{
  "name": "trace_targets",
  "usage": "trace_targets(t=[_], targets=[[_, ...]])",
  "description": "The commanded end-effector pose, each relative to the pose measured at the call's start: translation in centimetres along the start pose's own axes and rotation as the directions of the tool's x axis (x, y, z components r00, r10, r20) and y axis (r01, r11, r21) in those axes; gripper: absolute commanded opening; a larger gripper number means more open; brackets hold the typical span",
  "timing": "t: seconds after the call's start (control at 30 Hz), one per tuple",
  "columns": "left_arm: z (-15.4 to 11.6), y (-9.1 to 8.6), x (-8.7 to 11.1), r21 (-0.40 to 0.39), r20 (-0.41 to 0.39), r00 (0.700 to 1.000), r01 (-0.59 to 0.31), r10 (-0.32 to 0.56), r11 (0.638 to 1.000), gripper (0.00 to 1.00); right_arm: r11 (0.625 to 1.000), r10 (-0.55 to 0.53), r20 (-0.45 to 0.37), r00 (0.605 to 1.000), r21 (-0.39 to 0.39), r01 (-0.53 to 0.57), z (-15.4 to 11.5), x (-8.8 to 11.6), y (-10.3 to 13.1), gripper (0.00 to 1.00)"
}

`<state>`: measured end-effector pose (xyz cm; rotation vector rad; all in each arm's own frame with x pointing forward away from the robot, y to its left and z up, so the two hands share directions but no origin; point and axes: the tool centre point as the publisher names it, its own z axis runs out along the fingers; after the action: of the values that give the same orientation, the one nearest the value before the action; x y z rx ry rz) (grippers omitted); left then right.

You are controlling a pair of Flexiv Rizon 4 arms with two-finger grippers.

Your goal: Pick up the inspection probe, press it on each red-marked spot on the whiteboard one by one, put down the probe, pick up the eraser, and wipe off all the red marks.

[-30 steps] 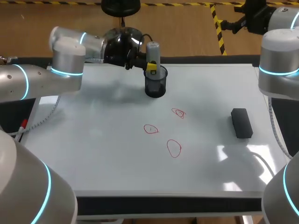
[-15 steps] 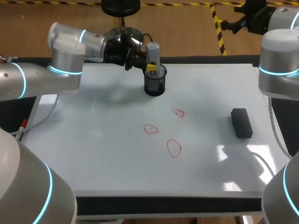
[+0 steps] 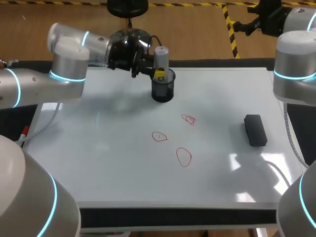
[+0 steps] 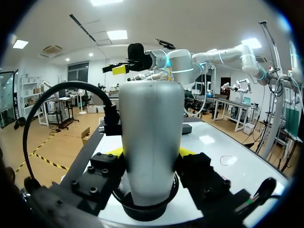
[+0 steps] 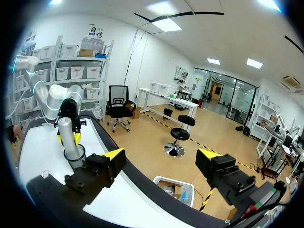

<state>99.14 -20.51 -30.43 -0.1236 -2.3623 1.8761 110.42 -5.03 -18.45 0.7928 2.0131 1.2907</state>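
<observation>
Inspection probe (image 3: 161,57): upright in its dark cup (image 3: 163,89) near the bench's (image 3: 113,163) far edge, presumably parked there for a side grasp. My left gripper (image 3: 157,73): clamped on the probe's grey body from both sides, just above the cup rim. My right gripper (image 5: 161,156): fingers wide apart, empty, off the far right corner, leaving the eraser (image 3: 255,130) and red marks (image 3: 183,156) unobstructed.
</observation>
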Motion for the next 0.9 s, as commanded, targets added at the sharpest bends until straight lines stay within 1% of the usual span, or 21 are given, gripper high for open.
trace_targets(t=[0.03,0.27,0.9], targets=[[-0.11,-0.23,0.67,-0.001,0.020,1.000,-0.007,0.007,1.000,0.00,1.000,0.000,0.000,1.000,0.000,0.000,0.00,0.00,0.00,1.00],[-0.18,-0.28,0.84,-0.004,0.017,0.999,-0.039,0.040,0.999,0.00,1.000,0.000,0.000,1.000,0.000,0.000,0.00,0.00,0.00,1.00],[-0.22,-0.27,0.82,-0.007,0.018,0.999,-0.040,0.040,0.999,0.00,1.000,0.000,0.000,1.000,0.000,0.000,0.00,0.00,0.00,1.00]])
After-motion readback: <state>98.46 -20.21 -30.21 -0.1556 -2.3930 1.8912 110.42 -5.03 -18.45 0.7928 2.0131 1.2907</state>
